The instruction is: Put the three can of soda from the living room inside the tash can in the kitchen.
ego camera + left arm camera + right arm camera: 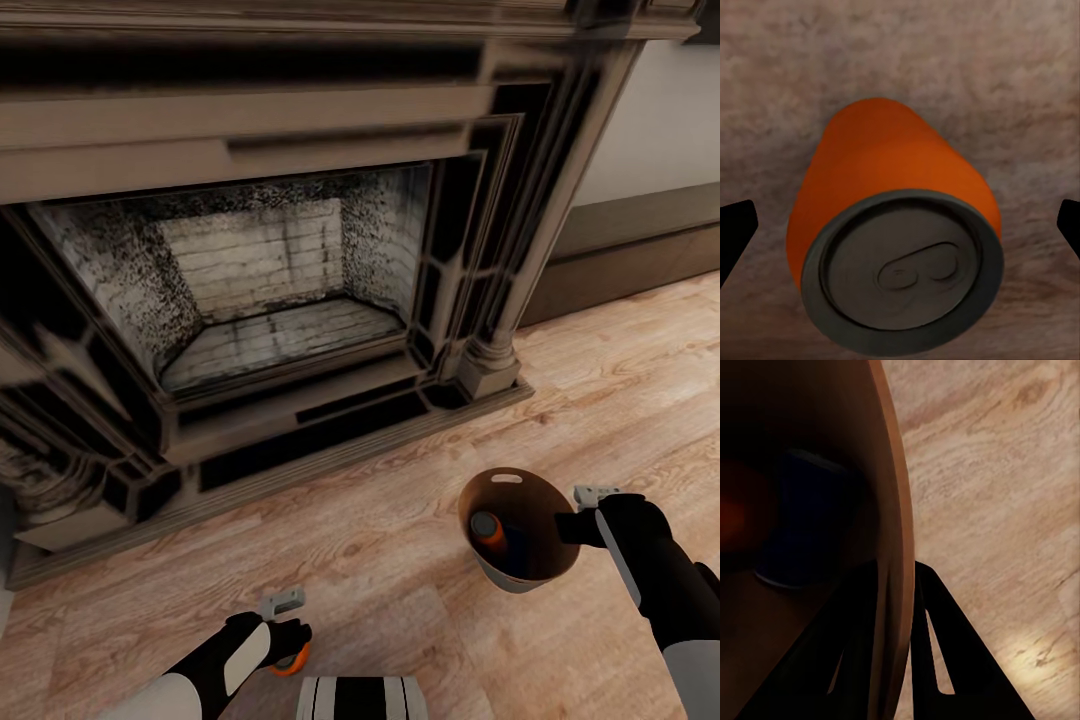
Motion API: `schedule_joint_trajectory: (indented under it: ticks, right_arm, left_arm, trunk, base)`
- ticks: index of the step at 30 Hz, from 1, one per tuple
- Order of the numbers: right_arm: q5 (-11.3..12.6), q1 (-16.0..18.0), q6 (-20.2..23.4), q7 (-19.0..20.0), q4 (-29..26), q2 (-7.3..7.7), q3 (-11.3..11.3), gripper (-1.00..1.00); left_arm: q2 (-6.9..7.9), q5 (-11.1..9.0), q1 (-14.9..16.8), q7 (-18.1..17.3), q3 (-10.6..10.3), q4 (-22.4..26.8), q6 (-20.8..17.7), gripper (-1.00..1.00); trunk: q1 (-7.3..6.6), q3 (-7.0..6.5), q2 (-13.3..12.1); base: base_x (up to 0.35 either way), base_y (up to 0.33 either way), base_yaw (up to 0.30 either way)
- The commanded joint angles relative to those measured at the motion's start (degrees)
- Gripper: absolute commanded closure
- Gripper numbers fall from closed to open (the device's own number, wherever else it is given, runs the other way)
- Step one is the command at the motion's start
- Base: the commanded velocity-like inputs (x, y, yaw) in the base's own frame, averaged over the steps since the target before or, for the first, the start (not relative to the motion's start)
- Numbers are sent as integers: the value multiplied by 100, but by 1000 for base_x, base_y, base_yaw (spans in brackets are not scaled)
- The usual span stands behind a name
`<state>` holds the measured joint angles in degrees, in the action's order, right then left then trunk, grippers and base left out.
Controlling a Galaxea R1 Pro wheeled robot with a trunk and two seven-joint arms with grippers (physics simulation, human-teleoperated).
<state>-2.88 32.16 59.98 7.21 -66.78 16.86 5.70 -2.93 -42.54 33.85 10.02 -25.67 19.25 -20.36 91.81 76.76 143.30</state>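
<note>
Right gripper pinches the trash can rim (cans inside); left gripper hangs spread over an orange can.

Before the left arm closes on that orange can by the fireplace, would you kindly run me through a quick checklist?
1. Orange soda can with grey top centred between the left tool's fingers: ok.
2. Left tool open around it: ok, fingers apart from the can on both sides.
3. Can upright on the wood plank floor: ok.
4. Right tool clamped on the round copper-brown bin's rim: ok.
5. Other cans in the bin: one orange can ok; blue can ok.
</note>
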Motion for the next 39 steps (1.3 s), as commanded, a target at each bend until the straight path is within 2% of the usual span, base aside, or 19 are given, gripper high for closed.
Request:
schedule_joint_trajectory:
  ticks: [1,16,17,39]
  right_arm:
    - [51,1,2,27,-1,0,2,100]
    - [51,3,2,27,-1,4,1,100]
    - [51,4,2,27,-1,5,1,100]
    - [51,3,2,27,-1,11,1,100]
  left_arm:
    - [-2,0,-1,0,0,0,-1,-100]
    - [-3,-17,-2,0,0,-3,-4,-100]
    - [-3,-18,-2,0,0,-2,-4,100]
    - [-26,-18,-2,9,0,-7,13,100]
  trunk:
    - [0,0,0]
    - [0,0,0]
    - [0,0,0]
    - [0,0,0]
  base:
    - [0,0,0]
    - [0,0,0]
    - [0,0,0]
    - [0,0,0]
